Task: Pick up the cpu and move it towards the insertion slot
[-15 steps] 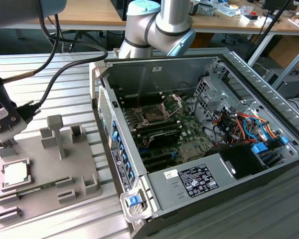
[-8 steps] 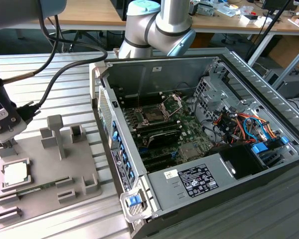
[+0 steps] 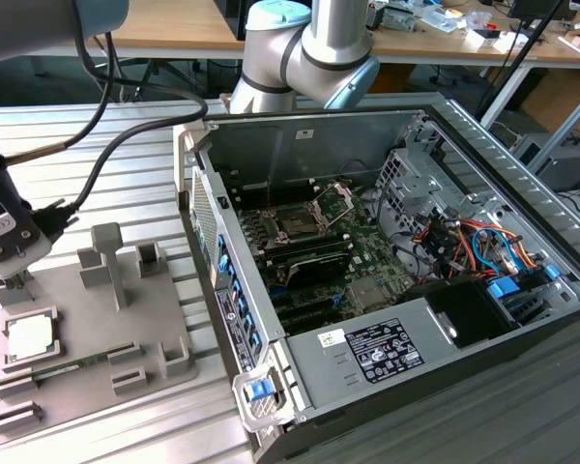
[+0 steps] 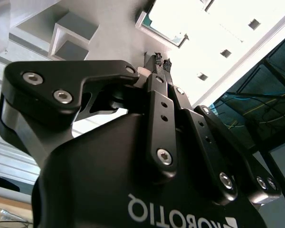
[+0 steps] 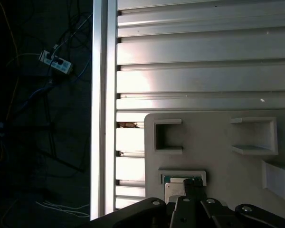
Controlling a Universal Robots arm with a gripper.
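**A:** How does the end effector stand?

**B:** The end effector [image 3: 19,280] hangs at the exterior view's left, above the grey fixture plate [image 3: 87,319] that lies on the slatted metal surface [image 3: 106,145]. In the second wrist view its fingertips [image 4: 157,59] are drawn narrow, almost together, with nothing between them. It holds nothing.

**A:** And the cpu?

**B:** The cpu [image 3: 31,335] lies flat in its square pocket at the near left of the plate, silvery top up. It sits just below the end effector and a little to the near side of it, close but apart. The first wrist view shows the finger links crossing over one edge of the chip.

**A:** Does the chip have a long axis to line up with?

**B:** No, it is square, so I judge that what matters is squaring the fingers to its edges. A thin green memory stick [image 3: 72,365] lies just near of it on the same plate.

**A:** Where is the insertion slot?

**B:** The insertion slot [image 3: 298,224] is well apart, to the exterior view's right and somewhat farther back. It is on the motherboard inside the open computer case [image 3: 309,145], with its metal bracket [image 3: 333,201] hinged up. The case's left wall stands between the plate and the slot. The pickup is not yet made.
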